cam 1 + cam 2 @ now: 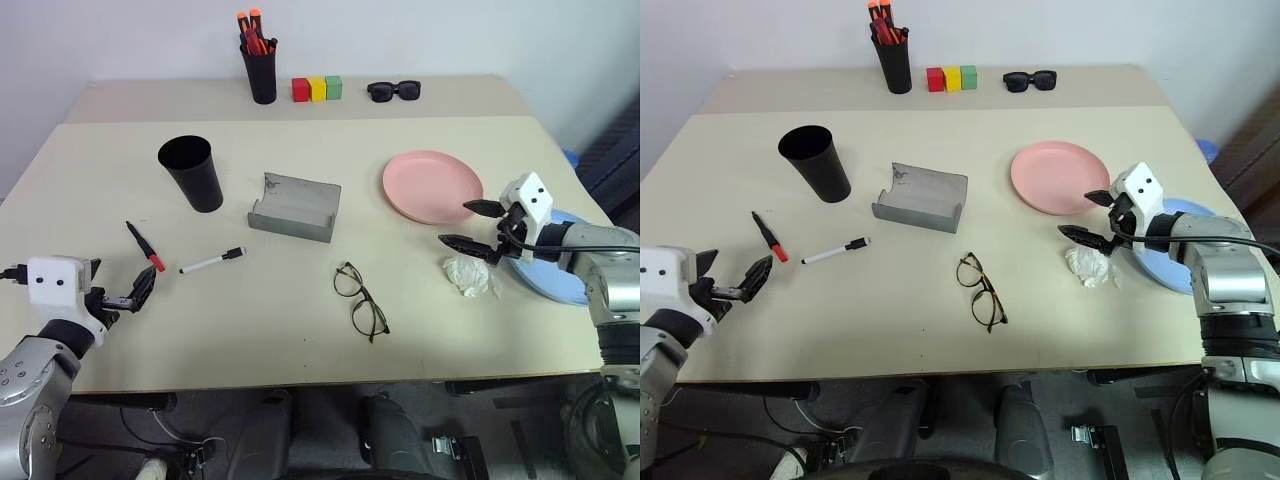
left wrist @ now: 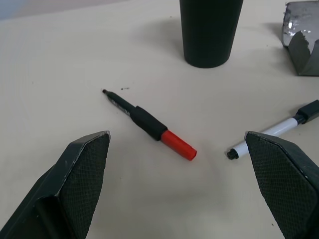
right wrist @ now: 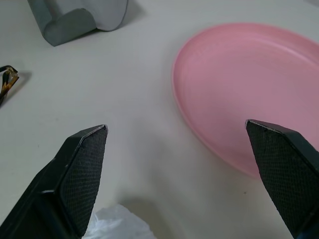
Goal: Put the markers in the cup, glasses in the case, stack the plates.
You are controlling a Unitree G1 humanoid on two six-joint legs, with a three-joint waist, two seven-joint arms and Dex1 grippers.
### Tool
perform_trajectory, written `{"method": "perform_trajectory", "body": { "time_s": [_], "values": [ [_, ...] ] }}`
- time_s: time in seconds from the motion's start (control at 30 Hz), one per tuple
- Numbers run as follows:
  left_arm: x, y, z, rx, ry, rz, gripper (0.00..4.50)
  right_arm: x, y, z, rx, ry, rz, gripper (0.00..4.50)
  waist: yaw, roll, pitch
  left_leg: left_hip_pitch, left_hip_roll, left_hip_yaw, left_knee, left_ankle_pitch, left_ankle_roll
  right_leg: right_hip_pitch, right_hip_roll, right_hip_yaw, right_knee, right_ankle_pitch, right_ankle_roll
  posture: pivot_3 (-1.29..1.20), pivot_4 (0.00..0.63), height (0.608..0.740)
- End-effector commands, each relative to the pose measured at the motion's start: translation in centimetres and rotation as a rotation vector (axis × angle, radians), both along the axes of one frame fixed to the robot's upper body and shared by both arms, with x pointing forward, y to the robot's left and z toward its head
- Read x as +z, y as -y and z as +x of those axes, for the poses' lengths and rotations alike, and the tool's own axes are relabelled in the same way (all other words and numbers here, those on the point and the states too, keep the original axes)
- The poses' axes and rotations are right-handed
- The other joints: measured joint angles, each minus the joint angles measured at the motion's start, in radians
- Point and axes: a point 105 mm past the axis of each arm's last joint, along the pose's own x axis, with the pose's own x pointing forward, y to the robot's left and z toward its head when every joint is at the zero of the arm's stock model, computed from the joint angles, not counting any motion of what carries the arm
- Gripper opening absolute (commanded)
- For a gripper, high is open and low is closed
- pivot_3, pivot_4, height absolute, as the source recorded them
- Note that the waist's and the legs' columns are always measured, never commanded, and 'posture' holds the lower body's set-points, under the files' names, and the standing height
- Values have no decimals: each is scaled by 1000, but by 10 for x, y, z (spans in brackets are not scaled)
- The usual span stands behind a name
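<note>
**A:** Markers first, I'd judge. Left gripper hangs low over the bench with its jaws wide apart and nothing between them, aimed at the red-capped marker, which lies flat just ahead of it. The white marker lies just beside that one, black cap pointing toward the case.

**B:** And the cup?

**A:** Upright, mouth open, a little beyond both markers, so the carry would be short. That probably explains why the left arm takes this side.

**B:** What about the right gripper?

**A:** Also spread wide and empty, pointing across at the near rim of the pink plate. The blue plate sits under that arm at the bench's edge, partly hidden, close to the pink one but not yet stacked with it. A crumpled white tissue lies just below the jaws.

**B:** Glasses?

**A:** The glasses lie folded open on the bench, in front of the case, apart from it. The case stands with its lid up, ready to receive them.
</note>
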Motion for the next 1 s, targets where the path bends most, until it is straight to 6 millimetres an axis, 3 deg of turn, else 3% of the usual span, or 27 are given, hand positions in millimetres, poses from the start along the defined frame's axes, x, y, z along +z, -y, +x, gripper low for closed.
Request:
{"method": "perform_trajectory", "body": {
  "time_s": [0.03,0.27,0.43,0.7,1.0],
  "values": [
    [12,5,1,-13,46,21,4453,11,-7,-1,24,56,-6,4500,0,0,0,0,0,0,0,0,0,0,0,0,0,0,0,0,150,740],
    [12,-1,3,39,53,21,4453,19,-23,6,42,89,4,4500,0,0,0,0,0,0,0,0,0,0,0,0,0,0,0,0,150,740],
    [13,-14,11,150,59,-4,4453,14,-35,8,71,105,-33,4500,2,0,0,0,0,0,0,1,2,0,0,0,1,0,0,0,150,740],
    [16,-18,39,320,17,-97,4453,28,-91,8,187,218,14,4500,0,-1,0,1,-1,-1,2,1,2,0,2,0,3,2,4,0,150,740],
    [14,-21,85,600,-220,-203,4453,24,-169,-39,403,209,131,4500,11,-3,-1,1,-3,-4,4,2,1,-1,4,-1,11,3,9,0,150,740]
  ]
}}
